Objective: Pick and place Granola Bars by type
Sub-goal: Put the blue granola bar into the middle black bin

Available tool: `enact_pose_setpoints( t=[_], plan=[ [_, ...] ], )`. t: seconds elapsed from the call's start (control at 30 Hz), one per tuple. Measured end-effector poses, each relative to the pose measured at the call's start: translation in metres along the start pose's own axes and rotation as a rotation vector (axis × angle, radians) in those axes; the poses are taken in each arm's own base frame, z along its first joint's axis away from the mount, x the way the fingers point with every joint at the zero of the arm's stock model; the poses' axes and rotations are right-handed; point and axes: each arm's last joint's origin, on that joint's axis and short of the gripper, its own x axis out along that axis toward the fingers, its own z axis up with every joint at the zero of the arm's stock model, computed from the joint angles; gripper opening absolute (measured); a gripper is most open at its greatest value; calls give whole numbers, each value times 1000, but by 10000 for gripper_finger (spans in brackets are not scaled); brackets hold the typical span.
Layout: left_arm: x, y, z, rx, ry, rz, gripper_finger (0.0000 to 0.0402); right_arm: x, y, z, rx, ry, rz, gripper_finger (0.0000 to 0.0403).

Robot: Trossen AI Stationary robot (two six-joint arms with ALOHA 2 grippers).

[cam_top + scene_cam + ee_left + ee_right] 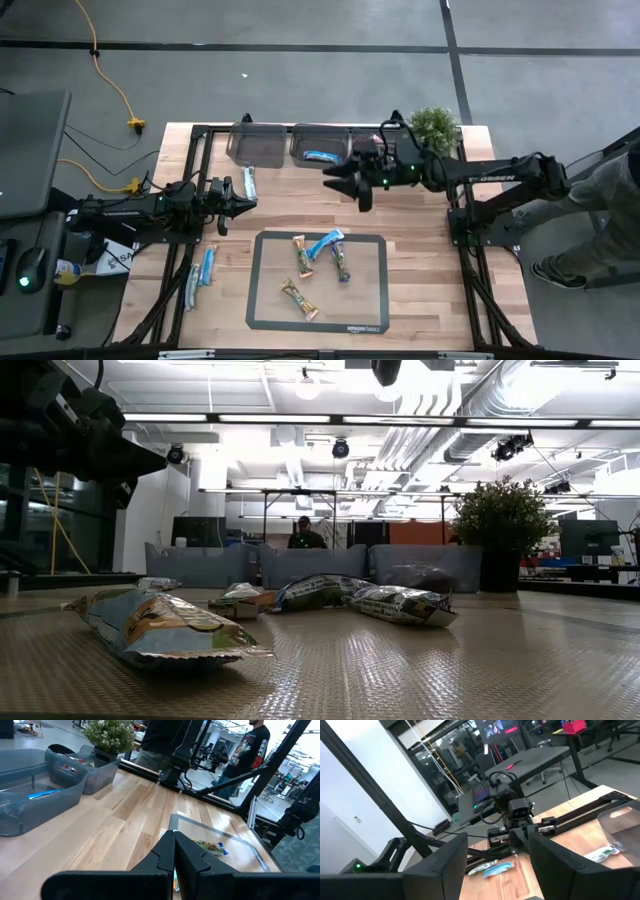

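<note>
Several wrapped granola bars lie flat on the grey mat [262, 300]: a tan one [300, 255], a bright blue one [325, 243], another [342, 264] and one nearer [298, 298]; the low view shows them close up [160, 625]. Two bluish bars [200, 272] lie at the left edge and a pale one [250, 182] sits by the left gripper. A blue bar [320, 156] lies in the middle bin. My left gripper [246, 205] [174, 846] is shut and empty, left of the mat. My right gripper [335, 181] [497, 865] hangs open and empty before the bins.
Clear grey bins [255, 143] [320, 140] line the far edge, with a potted plant [435, 125] at the far right. A person's legs [590, 215] stand beyond the table's right edge, and people show in the room behind. Bare wood lies between mat and bins.
</note>
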Motion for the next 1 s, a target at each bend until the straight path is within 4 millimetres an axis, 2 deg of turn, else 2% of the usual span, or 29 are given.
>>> enact_pose_setpoints(
  t=[0.17,0.27,0.47,0.67,0.83,1.0],
  plan=[
    [0,0,0,0,0,0,0,1,20,-10,-2,-15,0,193],
    [0,0,0,0,0,0,0,1,37,-7,-34,-28,4,193],
    [0,0,0,0,0,0,0,-6,81,14,-170,-60,-63,193],
    [0,0,0,0,0,0,0,-6,114,34,-196,18,-235,193],
    [0,0,0,0,0,0,0,8,123,32,-130,167,-389,192],
    [0,0,0,0,0,0,0,31,115,16,3,354,-552,192]
  ],
)
